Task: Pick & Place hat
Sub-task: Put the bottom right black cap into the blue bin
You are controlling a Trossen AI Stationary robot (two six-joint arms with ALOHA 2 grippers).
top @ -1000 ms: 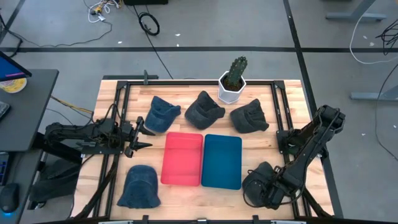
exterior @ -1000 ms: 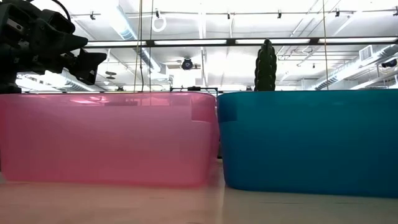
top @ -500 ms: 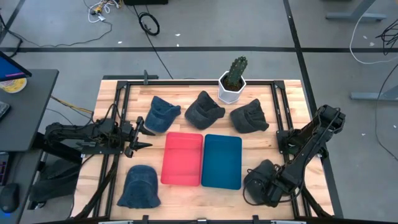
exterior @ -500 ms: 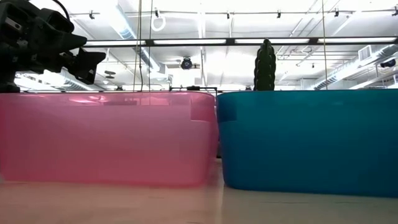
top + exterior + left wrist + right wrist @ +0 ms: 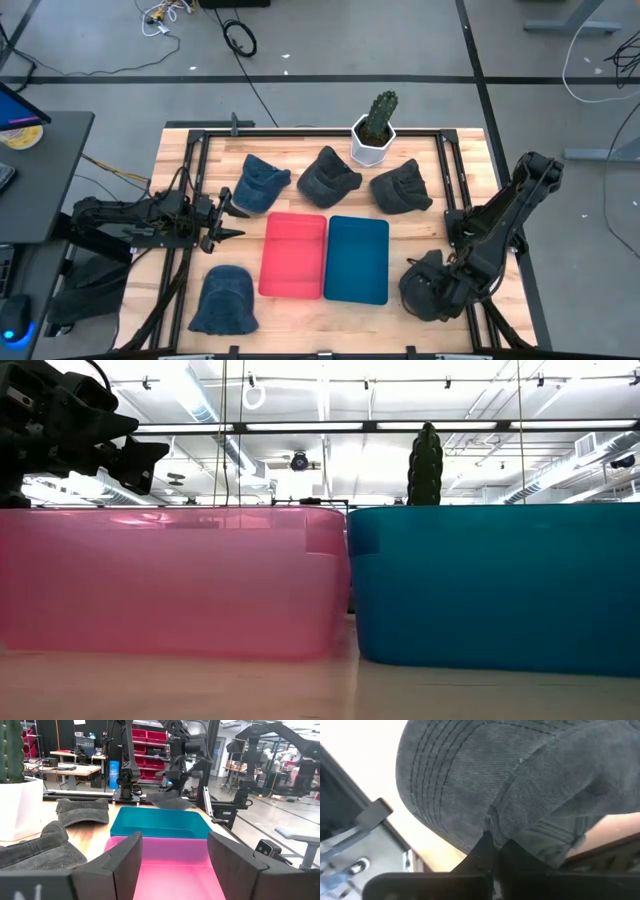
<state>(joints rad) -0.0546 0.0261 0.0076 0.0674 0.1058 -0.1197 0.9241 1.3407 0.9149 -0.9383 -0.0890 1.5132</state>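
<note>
We have a dark cap pinched in the right gripper (image 5: 432,288), and are in the carrying step of the pick.

The right gripper's fingers are closed on the cap (image 5: 520,790), beside the teal bin (image 5: 356,258) on the worktop (image 5: 300,312); next, we judge, we swing it over a bin and release. The left gripper (image 5: 228,222) waits with fingers partly open beyond the pink bin (image 5: 293,254). We can read no brand or label.

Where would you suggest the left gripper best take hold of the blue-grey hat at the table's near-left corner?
I'd grip the hat on its raised crown, coming straight down from above. It lies alone on the wood beside the red bin, with open space around it, and the left gripper waits open just beyond it.
</note>
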